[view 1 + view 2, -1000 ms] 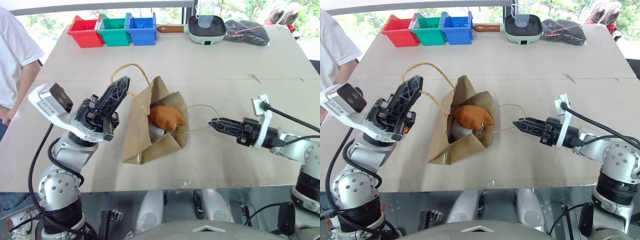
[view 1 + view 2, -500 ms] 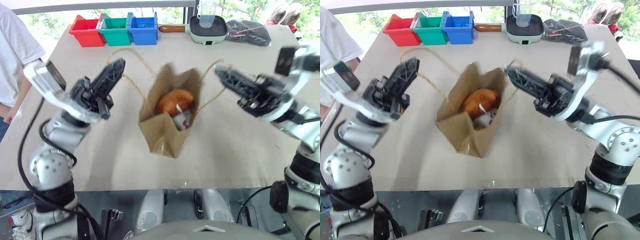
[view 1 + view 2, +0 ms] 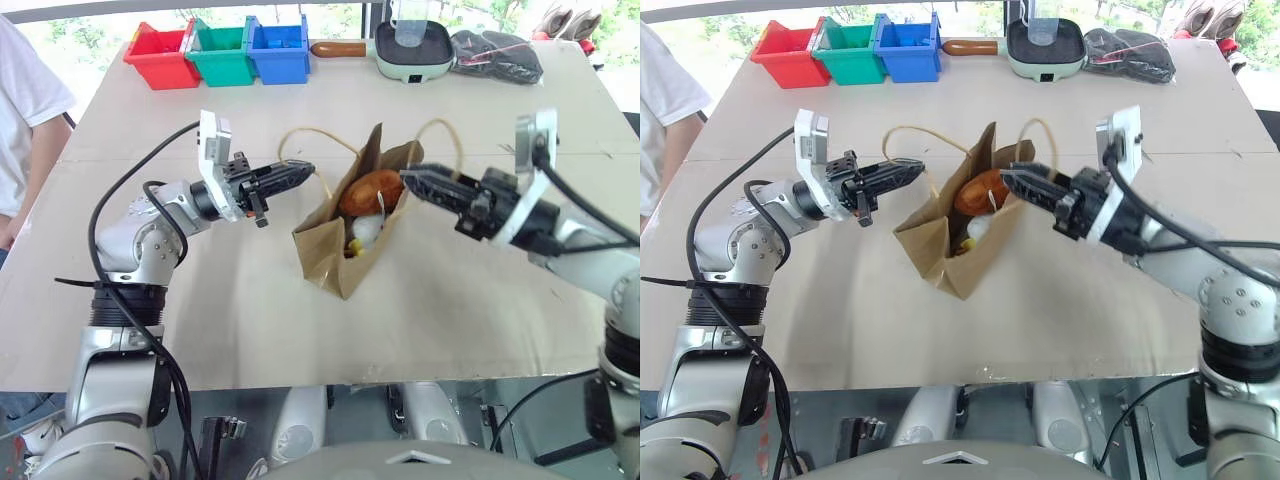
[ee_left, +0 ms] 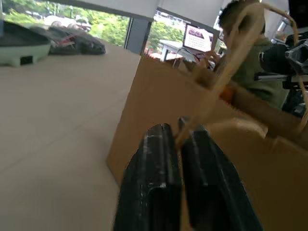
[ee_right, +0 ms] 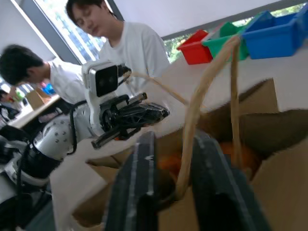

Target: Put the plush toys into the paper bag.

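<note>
The brown paper bag (image 3: 325, 250) stands tilted on the table (image 3: 240, 320), mouth open upward. Inside it, the orange-brown plush toy (image 3: 370, 190) sits on top, and a white plush toy (image 3: 366, 231) with a bit of yellow lies under it. My left gripper (image 3: 303, 171) points in level from the left, shut on the bag's left cord handle (image 3: 320, 131); in the left wrist view the cord (image 4: 211, 103) runs out from between the fingers (image 4: 154, 192). My right gripper (image 3: 409, 177) comes from the right at the bag's rim, its fingers apart with the right cord handle (image 3: 445, 125) between them.
Red (image 3: 160, 57), green (image 3: 222, 54) and blue (image 3: 280, 48) bins line the table's far edge. Beside them are a pale green pan (image 3: 412, 47) with a cup on it and a black pouch (image 3: 495, 55). A person in a white shirt (image 3: 25, 110) stands at the left.
The bag, already standing open and tilted a second ago, has been shifted and turned. Both grippers moved in close to its mouth and now point level.
</note>
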`<action>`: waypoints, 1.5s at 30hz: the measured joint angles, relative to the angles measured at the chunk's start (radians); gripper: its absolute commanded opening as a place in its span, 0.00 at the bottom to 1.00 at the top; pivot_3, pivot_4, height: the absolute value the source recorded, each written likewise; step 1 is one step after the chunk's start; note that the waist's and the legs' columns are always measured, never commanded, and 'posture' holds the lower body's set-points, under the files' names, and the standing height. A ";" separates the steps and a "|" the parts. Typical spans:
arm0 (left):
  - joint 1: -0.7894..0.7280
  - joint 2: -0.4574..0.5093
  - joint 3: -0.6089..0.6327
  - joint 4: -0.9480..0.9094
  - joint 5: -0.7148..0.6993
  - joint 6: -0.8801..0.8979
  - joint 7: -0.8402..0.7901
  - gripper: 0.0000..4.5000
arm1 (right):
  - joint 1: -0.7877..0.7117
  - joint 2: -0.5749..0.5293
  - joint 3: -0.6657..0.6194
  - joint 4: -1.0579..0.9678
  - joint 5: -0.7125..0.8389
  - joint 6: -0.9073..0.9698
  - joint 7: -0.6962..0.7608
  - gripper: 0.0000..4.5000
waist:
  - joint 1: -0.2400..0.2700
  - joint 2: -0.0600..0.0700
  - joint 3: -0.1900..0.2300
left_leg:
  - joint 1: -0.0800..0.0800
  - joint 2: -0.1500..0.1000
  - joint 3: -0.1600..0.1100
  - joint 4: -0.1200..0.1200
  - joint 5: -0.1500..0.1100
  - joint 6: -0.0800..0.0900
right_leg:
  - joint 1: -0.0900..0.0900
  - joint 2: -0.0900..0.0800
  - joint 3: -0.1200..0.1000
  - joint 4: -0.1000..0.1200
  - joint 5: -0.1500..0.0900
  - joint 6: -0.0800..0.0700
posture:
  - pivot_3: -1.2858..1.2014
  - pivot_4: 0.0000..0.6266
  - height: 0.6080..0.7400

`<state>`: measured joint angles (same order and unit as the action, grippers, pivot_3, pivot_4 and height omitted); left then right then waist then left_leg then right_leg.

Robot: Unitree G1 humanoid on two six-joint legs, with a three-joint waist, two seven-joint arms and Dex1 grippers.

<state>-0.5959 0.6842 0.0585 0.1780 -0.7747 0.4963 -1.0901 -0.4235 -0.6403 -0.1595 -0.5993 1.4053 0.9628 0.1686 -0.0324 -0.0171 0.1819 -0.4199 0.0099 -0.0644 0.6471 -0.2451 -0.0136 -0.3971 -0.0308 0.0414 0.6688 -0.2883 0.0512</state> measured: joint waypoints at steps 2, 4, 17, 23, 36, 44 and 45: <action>0.002 0.018 0.043 0.000 0.000 0.006 -0.006 0.60 | 0.036 -0.069 -0.035 -0.053 0.042 0.000 0.028 0.46 | -0.004 0.000 0.000 | 0.000 0.000 -0.001 0.000 -0.001 0.001 | 0.000 -0.001 0.001 0.000 0.000 0.000 | 0.52 0.24 1.00; 0.020 0.030 0.084 -0.025 -0.017 0.030 -0.011 0.78 | 0.085 -0.139 -0.095 -0.074 0.097 -0.003 0.067 0.46 | -0.004 0.000 0.000 | 0.001 0.000 -0.001 0.000 -0.001 0.001 | 0.001 -0.003 0.001 0.000 0.000 0.000 | 0.52 0.24 1.00; 0.537 0.008 0.178 -0.515 -0.049 0.126 0.080 1.00 | 0.208 -0.093 0.238 -0.074 -0.470 -0.160 0.353 0.02 | 0.006 -0.002 -0.001 | 0.007 0.000 0.002 0.005 0.004 0.004 | 0.006 -0.002 0.004 0.000 0.006 0.003 | 0.52 0.24 1.00; 0.577 -0.102 0.094 -0.647 0.048 0.068 0.242 1.00 | 0.118 0.146 0.469 0.173 -0.767 -0.340 0.357 0.02 | 0.020 -0.003 -0.002 | 0.005 -0.001 0.002 0.005 0.005 0.004 | 0.004 -0.004 0.005 0.000 0.007 0.003 | 0.52 0.24 1.00; 0.478 -0.347 -0.074 -0.592 0.350 -0.083 0.568 0.68 | 0.086 0.296 0.510 0.345 -0.945 -0.451 0.445 0.00 | 0.018 -0.003 -0.002 | 0.006 -0.004 0.001 0.005 0.005 0.004 | 0.004 -0.003 0.004 0.006 0.007 0.003 | 0.52 0.24 1.00; 0.343 -0.310 -0.037 -0.393 0.328 -0.249 0.384 0.00 | 0.307 0.184 0.367 0.119 -0.965 -0.485 0.434 0.31 | 0.019 -0.003 -0.002 | 0.006 -0.005 0.003 0.006 0.005 0.004 | 0.003 -0.002 0.002 0.009 0.007 0.003 | 0.52 0.24 1.00; 0.272 -0.264 -0.031 -0.303 0.292 -0.285 0.243 0.00 | 0.360 0.148 0.316 0.070 -0.970 -0.505 0.435 0.41 | 0.021 -0.002 -0.002 | 0.005 -0.006 0.003 0.006 0.005 0.004 | 0.003 -0.001 0.001 0.010 0.007 0.002 | 0.52 0.24 1.00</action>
<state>-0.3240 0.4198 0.0278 -0.1254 -0.4825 0.2118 -0.8471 -0.0635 -0.4926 0.1565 -0.5296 0.4348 0.4577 0.6035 -0.0115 -0.0190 0.1794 -0.4146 0.0038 -0.0611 0.6534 -0.2398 -0.0101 -0.3938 -0.0320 0.0425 0.6787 -0.2817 0.0536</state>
